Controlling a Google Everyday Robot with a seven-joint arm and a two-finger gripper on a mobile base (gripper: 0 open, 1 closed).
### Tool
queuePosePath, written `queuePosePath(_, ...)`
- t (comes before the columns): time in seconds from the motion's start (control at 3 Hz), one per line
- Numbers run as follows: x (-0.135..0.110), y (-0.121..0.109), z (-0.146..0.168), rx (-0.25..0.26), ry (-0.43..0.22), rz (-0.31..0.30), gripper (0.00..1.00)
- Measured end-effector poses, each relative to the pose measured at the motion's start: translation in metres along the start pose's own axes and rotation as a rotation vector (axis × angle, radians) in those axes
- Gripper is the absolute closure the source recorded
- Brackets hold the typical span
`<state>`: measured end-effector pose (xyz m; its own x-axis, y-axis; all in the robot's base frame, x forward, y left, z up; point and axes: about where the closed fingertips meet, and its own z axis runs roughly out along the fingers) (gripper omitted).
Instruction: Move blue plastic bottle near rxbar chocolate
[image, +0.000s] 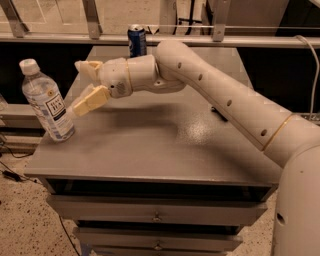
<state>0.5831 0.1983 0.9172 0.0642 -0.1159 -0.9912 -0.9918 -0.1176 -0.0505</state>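
Here, a grey metal bench with drawers stands on a speckled floor, with a railing behind it. The blue plastic bottle stands at the bench's near left edge; the writing on its dark label is unreadable. The robot's hand hovers just right of it, fingers apart. A blue soda can sits at the far edge. The rxbar chocolate is mostly hidden behind the arm.
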Motion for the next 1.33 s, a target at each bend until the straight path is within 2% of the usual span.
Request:
queuePosePath(0.67, -0.015, 0.016, 0.056, -0.069, 0.010, -0.001, 0.00)
queuePosePath(1.0, -0.016, 0.022, 0.065, -0.079, 0.008, -0.004, 0.13)
queuePosePath(1.33, -0.012, 0.027, 0.062, -0.072, 0.012, 0.008, 0.37)
